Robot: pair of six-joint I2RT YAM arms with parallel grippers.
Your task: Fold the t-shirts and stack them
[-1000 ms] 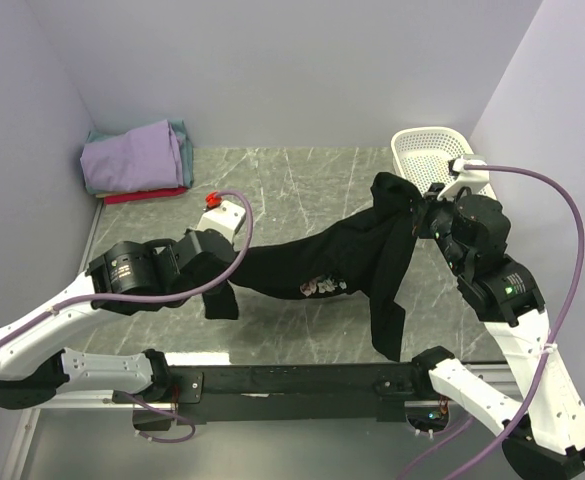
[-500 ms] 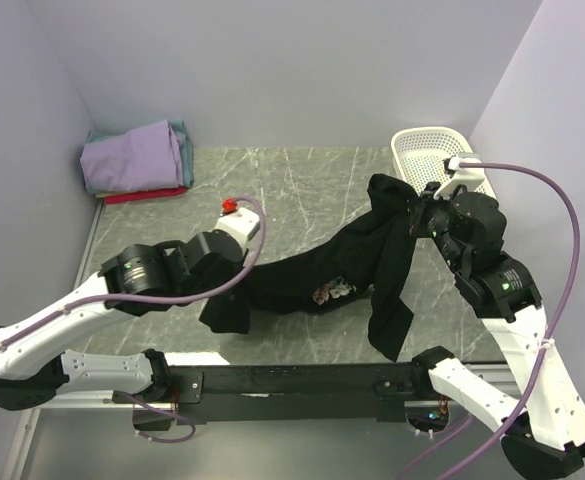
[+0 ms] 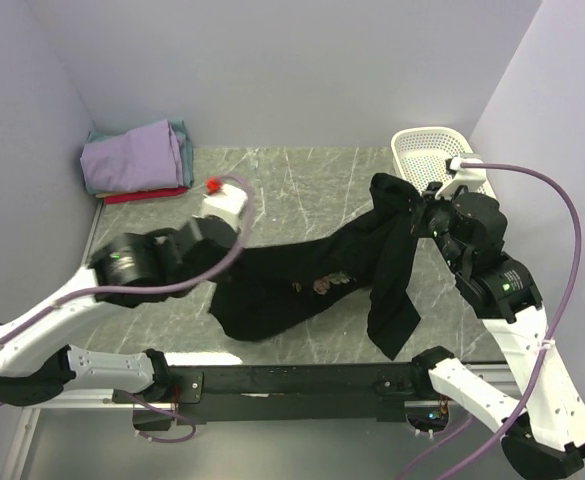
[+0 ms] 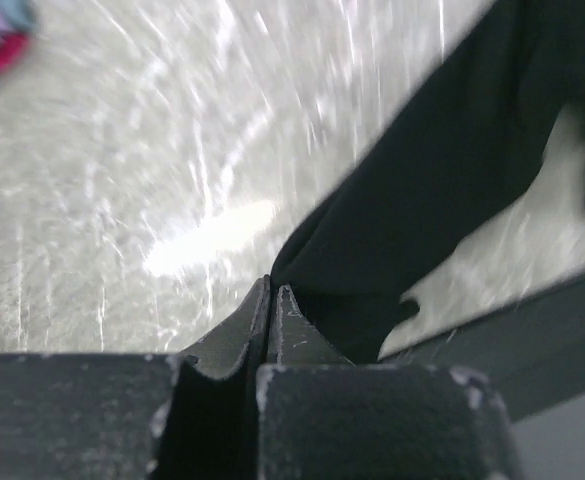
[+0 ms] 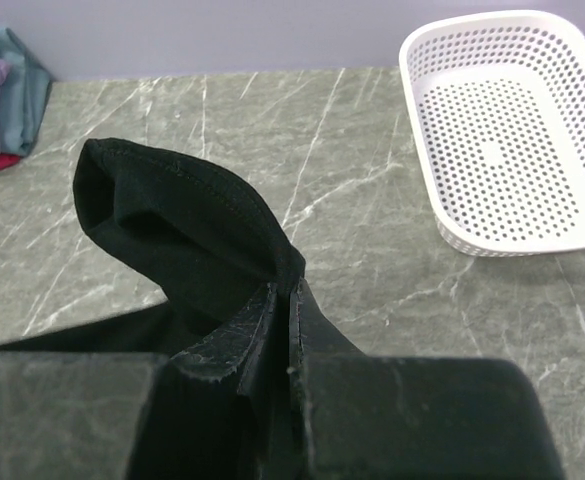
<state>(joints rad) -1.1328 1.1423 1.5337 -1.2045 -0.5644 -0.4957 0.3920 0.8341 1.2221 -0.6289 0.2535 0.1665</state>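
Holding the black t-shirt [image 3: 272, 300] at two points, I report both grips clenched on cloth: my left fingers [image 4: 287, 320] pinch a dark edge raised over the left-middle part of the worktop [image 3: 302, 190], and my right fingers [image 5: 267, 315] pinch a stitched, looped opening raised above the right edge, just in front of the white basket [image 3: 412, 133] in the far right corner. The shirt sags between them across the near half of the worktop, its middle hanging above the surface. The folded stack [image 3: 137, 155] of lavender, teal and red lies in the far left corner, well apart. Risks, in my judgement: each pinch takes only a thin margin of fabric, so a sharp pull could strip one out. A long flap hangs from the right grip toward the near edge and could drop over it or snag on the black rail [image 3: 302, 380]. The bunched middle may set creases into any fold made now. Limits of inspection: the left wrist view is smeared, so the depth of that grip is unclear. My left arm hides its grasp point from above. The rose print [image 3: 322, 285] is mostly lost in wrinkles. I cannot tell which part of the garment either grip holds.
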